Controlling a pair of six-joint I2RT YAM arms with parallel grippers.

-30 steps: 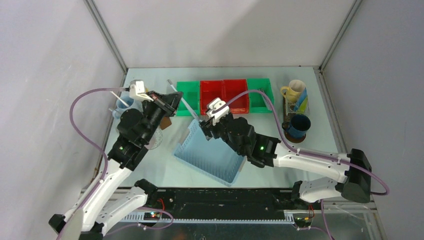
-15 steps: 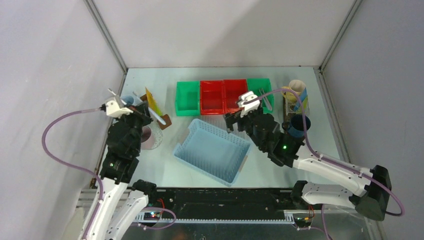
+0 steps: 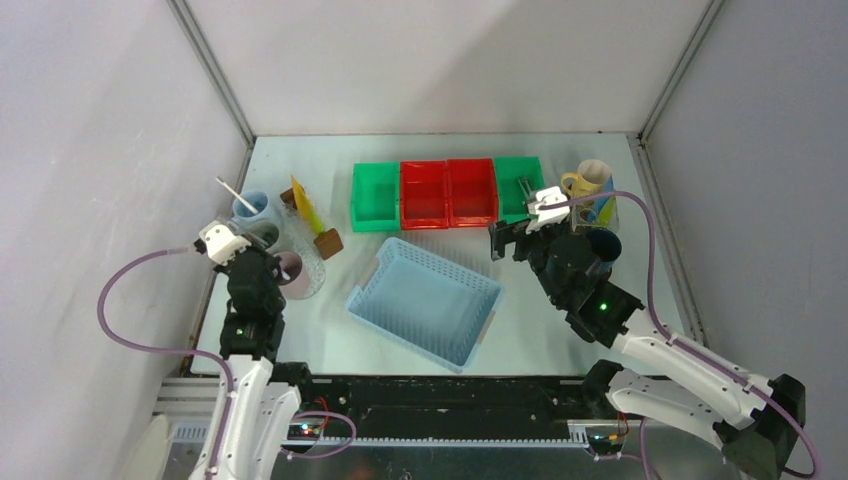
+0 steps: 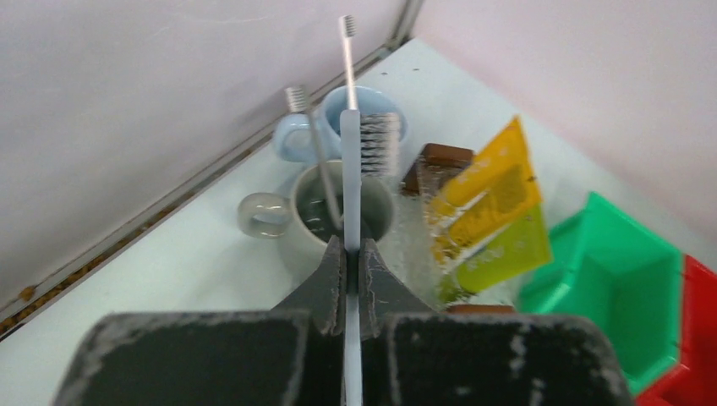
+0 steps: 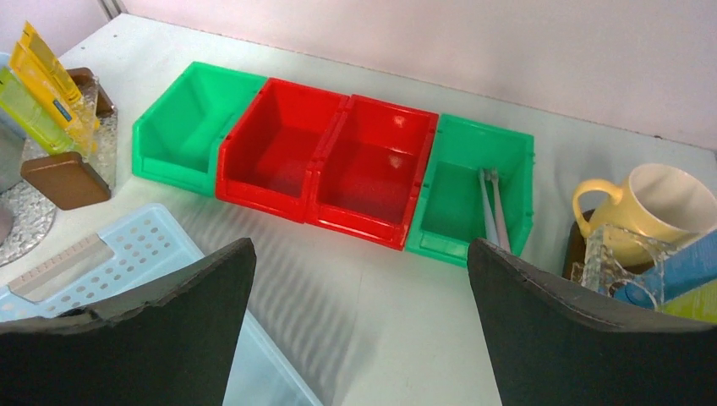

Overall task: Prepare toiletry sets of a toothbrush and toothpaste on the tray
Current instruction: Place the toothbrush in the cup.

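Left end effector [image 4: 347, 258] is clamped tight on a toothbrush [image 4: 350, 186], bristles up over the grey mug [image 4: 306, 230] mid-frame. Right end effector [image 5: 359, 254] gapes wide, empty, above the surface [image 5: 541, 161], facing the green bin [image 5: 452, 199].

We count five mugs: a pale blue mug [image 3: 250, 207], a grey mug [image 4: 311, 218] and a pink mug [image 3: 290, 269] along the tabletop's [image 3: 300, 160] left edge, a cream mug [image 3: 588, 180] and a dark blue mug [image 3: 600, 247] by its right edge. Four bins line the far edge: two green bins [image 3: 375, 198] at the ends, two red bins [image 3: 423, 193] between. There is one basket [image 3: 425, 300]. Toothbrushes [image 4: 314, 152] come to five: one in the pale blue mug, one in the grey mug, one toothbrush [image 4: 376, 139] in the left claw [image 4: 349, 249], two in the right green bin. Tubes we can tell: a yellow tube [image 4: 490, 182], a green tube [image 4: 499, 254], a blue tube [image 5: 676, 264].
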